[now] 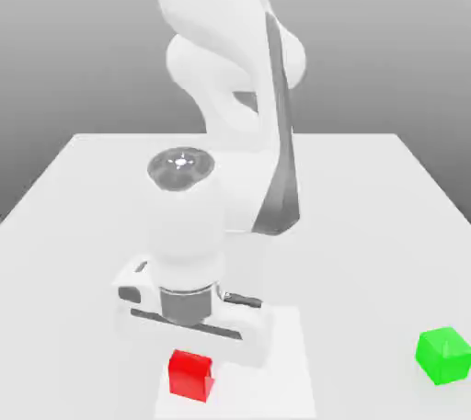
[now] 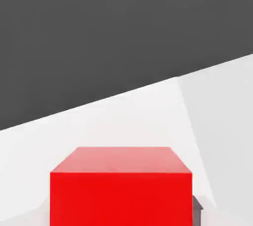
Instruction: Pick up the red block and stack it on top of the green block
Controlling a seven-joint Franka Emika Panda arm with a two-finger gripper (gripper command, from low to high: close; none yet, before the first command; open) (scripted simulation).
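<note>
The red block (image 1: 190, 375), a matte, flat-shaded cube with crisp edges, is seen on the smooth white table (image 1: 368, 225) near its front edge, directly under the glossy white hand of the arm (image 1: 225, 51). The gripper (image 1: 191, 354) is lowered over it and drawn narrow; a grip on the cube is not confirmed. The green block (image 1: 443, 355), an equally plain cube, is set well apart toward the exterior view's right.
</note>
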